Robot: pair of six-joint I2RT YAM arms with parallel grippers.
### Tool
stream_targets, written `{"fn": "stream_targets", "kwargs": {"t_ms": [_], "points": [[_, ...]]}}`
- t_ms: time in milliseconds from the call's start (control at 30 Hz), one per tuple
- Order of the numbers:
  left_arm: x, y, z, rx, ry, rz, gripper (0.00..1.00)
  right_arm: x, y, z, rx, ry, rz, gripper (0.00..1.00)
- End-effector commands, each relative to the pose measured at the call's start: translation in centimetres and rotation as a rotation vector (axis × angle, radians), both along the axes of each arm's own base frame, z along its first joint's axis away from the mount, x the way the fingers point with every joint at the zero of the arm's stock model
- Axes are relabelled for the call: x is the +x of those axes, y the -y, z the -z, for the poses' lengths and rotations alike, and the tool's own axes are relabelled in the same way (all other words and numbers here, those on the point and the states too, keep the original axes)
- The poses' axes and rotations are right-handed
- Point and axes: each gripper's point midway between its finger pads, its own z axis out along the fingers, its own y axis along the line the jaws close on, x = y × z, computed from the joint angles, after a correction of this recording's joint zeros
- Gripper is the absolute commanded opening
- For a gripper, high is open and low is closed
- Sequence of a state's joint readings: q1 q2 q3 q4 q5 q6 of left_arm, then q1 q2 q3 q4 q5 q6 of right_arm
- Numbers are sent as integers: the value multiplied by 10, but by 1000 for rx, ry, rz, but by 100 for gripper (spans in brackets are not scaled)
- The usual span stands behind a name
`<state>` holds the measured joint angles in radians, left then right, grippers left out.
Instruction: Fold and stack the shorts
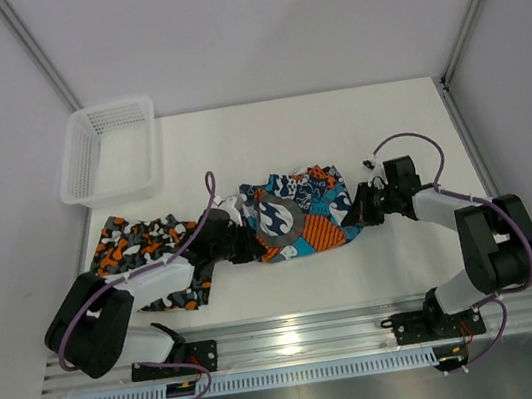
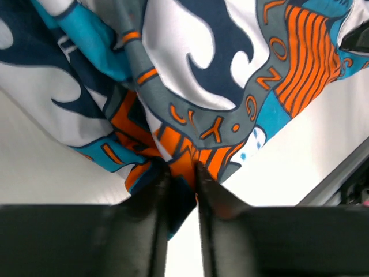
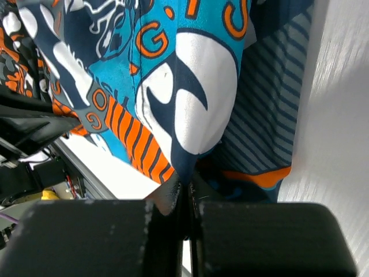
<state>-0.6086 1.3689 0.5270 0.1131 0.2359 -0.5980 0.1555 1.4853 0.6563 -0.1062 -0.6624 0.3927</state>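
The top view shows the orange-black-grey camouflage fabric shorts (image 1: 137, 245) lying on the white table (image 1: 357, 134) under the left arm (image 1: 147, 279). Wrist views show close up the left tool (image 2: 181, 170) and right tool (image 3: 185, 193), each pinched tight on opposite edges of the rumpled teal-blue graphic-print shorts (image 1: 294, 215), mid-table.

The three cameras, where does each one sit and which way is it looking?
Top external: above and behind the bases, facing down on table, basket, camouflage shorts, teal shorts; left arm and right arm show.
Left wrist: on the left arm, facing along the left gripper, shut on the teal shorts' orange edge.
Right wrist: on the right arm, facing along the right gripper, shut on their hem.
Shared: all three show the teal shorts.
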Motion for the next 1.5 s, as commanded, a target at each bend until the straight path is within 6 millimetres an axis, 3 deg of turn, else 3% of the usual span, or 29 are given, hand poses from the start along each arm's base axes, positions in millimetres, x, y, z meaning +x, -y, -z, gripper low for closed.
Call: {"fn": "stream_targets", "kwargs": {"t_ms": [0, 100, 267, 400, 500, 600, 667, 700, 733, 800, 833, 933, 1000, 1100, 1233, 1467], "points": [[3, 3, -13, -62, 66, -33, 17, 12, -1, 0, 9, 43, 8, 0], [-7, -2, -6, -73, 74, -41, 0, 18, 4, 9, -3, 23, 39, 0], [-22, -10, 7, -62, 68, -24, 0, 25, 19, 28, -19, -40, 99, 0], [-31, -15, 22, -38, 40, -11, 0, 31, 18, 34, -6, -62, 90, 1], [-40, -19, 33, -29, 19, -3, 0, 34, 19, 29, -11, -52, 92, 24], [-43, -22, 38, -28, 20, -4, 0, 37, 21, 21, -31, -27, 96, 37], [-43, -24, 40, -14, 16, -11, 0, 36, 22, 16, -35, -26, 92, 40], [-42, -26, 41, -3, 14, -24, 4, 38, 21, 10, -33, -7, 90, 47], [-43, -28, 43, 3, 7, -26, 17, 39, 21, 6, -33, 1, 89, 51], [-39, -24, 34, -15, 22, -30, 30, 39, 22, -2, -39, 19, 91, 60], [-39, -23, 32, -21, 25, -30, 45, 41, 22, -5, -38, 30, 90, 62], [-36, -24, 23, -26, 42, -39, 63, 44, 25, -12, -51, 49, 95, 79], [-38, -28, 22, -9, 36, -48, 69, 47, 23, -16, -44, 56, 89, 89], [-37, -31, 11, -2, 50, -58, 77, 50, 19, -16, -23, 46, 74, 92], [-35, -38, -5, 19, 63, -87, 97, 53, 17, -13, -11, 42, 76, 94], [-36, -55, -15, 92, 25, -156, 99, 60, 9, -6, -16, 47, 54, 97]]}}
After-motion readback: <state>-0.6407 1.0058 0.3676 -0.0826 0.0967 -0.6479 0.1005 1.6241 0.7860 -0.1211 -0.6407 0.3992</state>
